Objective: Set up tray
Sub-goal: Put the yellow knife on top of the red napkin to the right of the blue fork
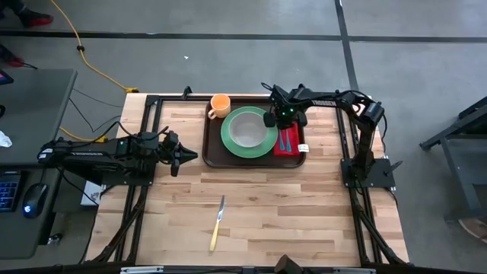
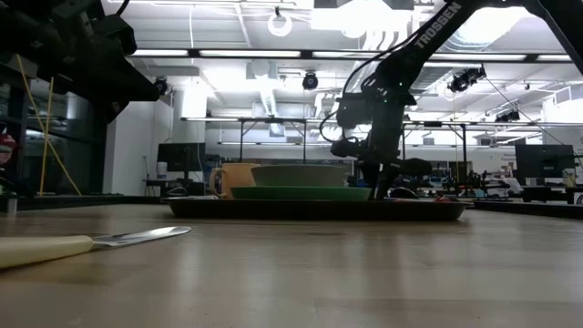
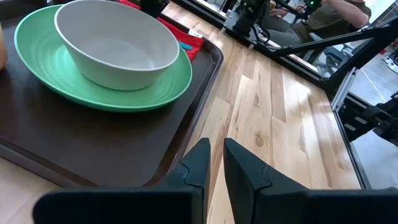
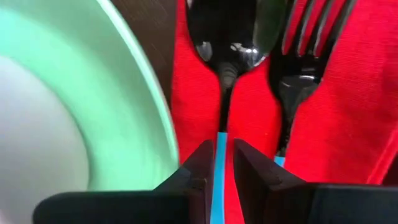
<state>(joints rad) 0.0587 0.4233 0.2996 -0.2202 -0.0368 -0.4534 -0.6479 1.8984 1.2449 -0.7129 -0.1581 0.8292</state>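
Observation:
The dark brown tray lies at the table's far middle. On it are a green plate holding a pale bowl, an orange mug and a red napkin. A spoon and a fork, both with blue handles, lie on the napkin. My right gripper points down over the napkin, slightly open, its fingers astride the spoon's handle. My left gripper waits left of the tray, open by a narrow gap, with nothing in it. My right gripper comes from above with one finger on each side of the spoon's blue handle, the fingers lying across it. Red napkin shows between the handle and one finger. Whether either finger touches the handle I cannot tell. The spoon lies flat on the napkin.
A knife with a pale handle lies on the bare wood near the table's front edge. Black frame rails run along the table's left, right and far sides. Open wood lies between the tray and the knife.

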